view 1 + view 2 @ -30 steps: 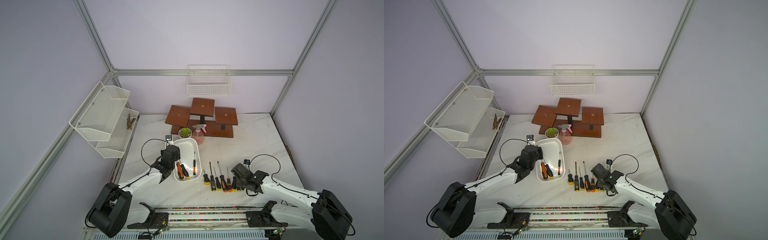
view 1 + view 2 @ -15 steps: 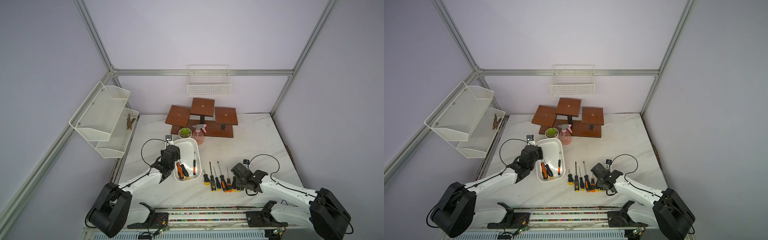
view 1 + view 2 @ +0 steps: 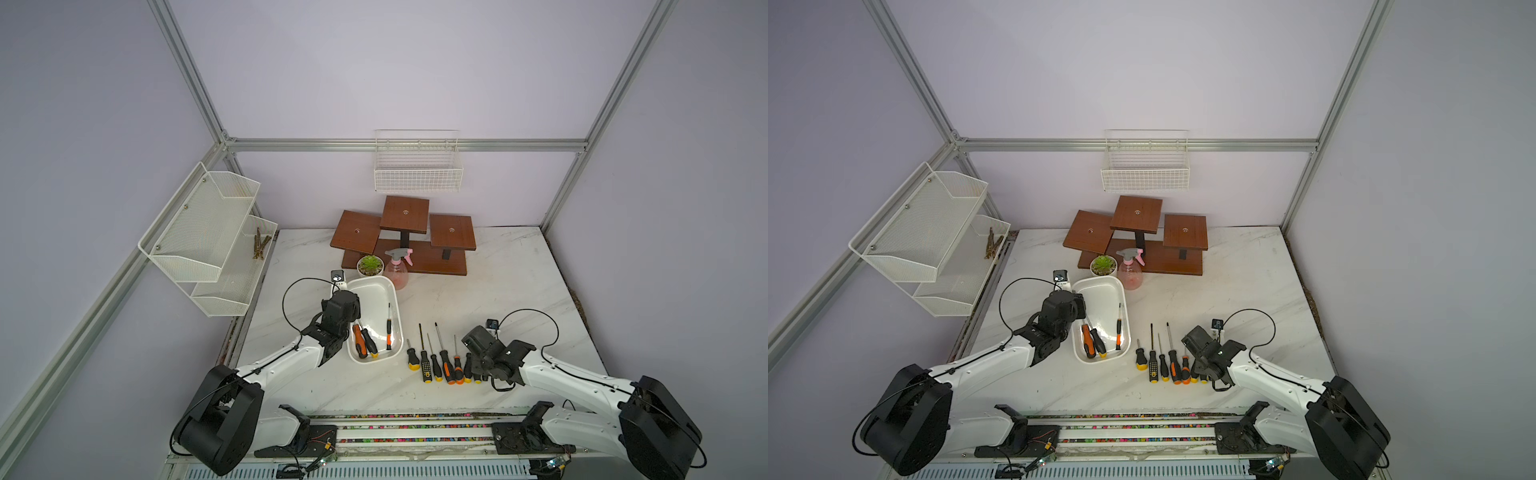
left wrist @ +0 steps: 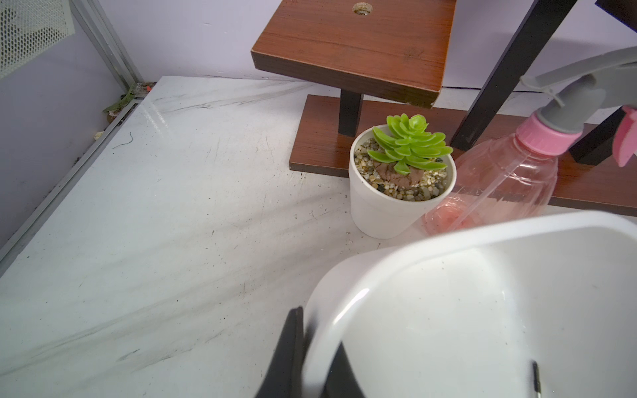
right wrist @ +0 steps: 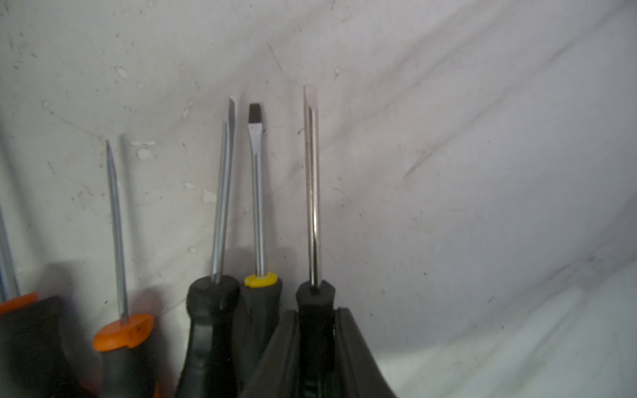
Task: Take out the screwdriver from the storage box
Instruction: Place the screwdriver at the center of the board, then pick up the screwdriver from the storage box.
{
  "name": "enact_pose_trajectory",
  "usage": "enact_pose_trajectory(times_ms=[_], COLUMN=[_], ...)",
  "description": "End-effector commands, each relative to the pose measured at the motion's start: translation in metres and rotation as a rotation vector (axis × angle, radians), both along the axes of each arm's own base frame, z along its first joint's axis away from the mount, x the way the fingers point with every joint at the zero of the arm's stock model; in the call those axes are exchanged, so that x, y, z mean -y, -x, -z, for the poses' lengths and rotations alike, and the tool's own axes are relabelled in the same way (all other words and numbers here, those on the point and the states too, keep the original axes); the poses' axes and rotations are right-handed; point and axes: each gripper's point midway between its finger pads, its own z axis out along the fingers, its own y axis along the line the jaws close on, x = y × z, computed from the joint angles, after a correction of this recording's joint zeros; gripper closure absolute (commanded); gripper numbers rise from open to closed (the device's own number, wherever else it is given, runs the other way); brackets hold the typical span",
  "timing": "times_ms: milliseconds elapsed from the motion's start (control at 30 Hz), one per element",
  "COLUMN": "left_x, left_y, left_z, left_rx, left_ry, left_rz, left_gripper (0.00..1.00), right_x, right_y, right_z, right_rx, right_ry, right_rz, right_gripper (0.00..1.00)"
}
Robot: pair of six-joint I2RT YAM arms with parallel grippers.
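The storage box (image 3: 374,296) sits on the marble table (image 3: 478,286) left of centre, its long side running near to far. I count three tools in it. An orange-and-black screwdriver (image 3: 359,344) and a black screwdriver (image 3: 369,343) lie together by its left wall at the near end, and a slim screwdriver (image 3: 389,328) lies along its right wall.

My left gripper (image 4: 317,327) is clamped on the box's left rim. On the left wrist camera I see one finger (image 4: 289,348) outside the wall and the other inside. Just past the box's far end stand a potted succulent (image 3: 370,266) and a pink spray bottle (image 3: 397,270).

To the right of the box a row of screwdrivers (image 3: 444,365) lies on the table, handles near, tips far. My right gripper (image 5: 315,320) is down at the right end of that row. Its fingers sit on either side of a black-handled screwdriver (image 5: 313,206) lined up with the others. The jaws stand close around the handle, but I cannot tell whether they press it or sit just off it.
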Motion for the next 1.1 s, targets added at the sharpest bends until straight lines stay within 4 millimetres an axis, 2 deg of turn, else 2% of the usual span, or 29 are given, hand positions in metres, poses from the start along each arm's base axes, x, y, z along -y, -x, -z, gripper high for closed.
enact_pose_trajectory(times_ms=[0, 333, 433, 567, 667, 800, 900, 1000, 1067], left_x=[0.002, 0.004, 0.003, 0.005, 0.005, 0.005, 0.005, 0.005, 0.005], left_y=[-0.004, -0.004, -0.004, -0.004, -0.004, -0.004, -0.005, -0.006, -0.006], left_z=[-0.02, -0.021, -0.02, -0.02, -0.02, -0.019, -0.019, -0.019, -0.019], left_rx=[0.066, 0.066, 0.064, 0.062, 0.062, 0.059, 0.057, 0.053, 0.053], left_ry=[0.018, 0.018, 0.018, 0.018, 0.017, 0.015, 0.013, 0.012, 0.012], left_rz=[0.009, 0.015, 0.013, 0.017, 0.018, 0.018, 0.016, 0.014, 0.012], left_gripper=[1.0, 1.0, 1.0, 1.0, 1.0, 1.0, 1.0, 1.0, 1.0], right_x=[-0.001, -0.001, -0.003, -0.015, -0.036, -0.073, -0.114, -0.161, -0.19], right_y=[-0.002, -0.002, -0.003, -0.005, -0.011, -0.02, -0.026, -0.031, -0.034], right_z=[-0.002, -0.009, -0.018, -0.035, -0.06, -0.096, -0.122, -0.136, -0.145], right_rx=[0.015, 0.036, 0.046, 0.06, 0.105, 0.164, 0.199, 0.228, 0.26], right_ry=[-0.015, -0.03, -0.049, -0.108, -0.18, -0.199, -0.196, -0.231, -0.265], right_rz=[0.0, 0.009, 0.01, -0.028, -0.102, -0.198, -0.293, -0.391, -0.452], right_gripper=[0.76, 0.76, 0.76, 0.77, 0.76, 0.68, 0.66, 0.62, 0.55])
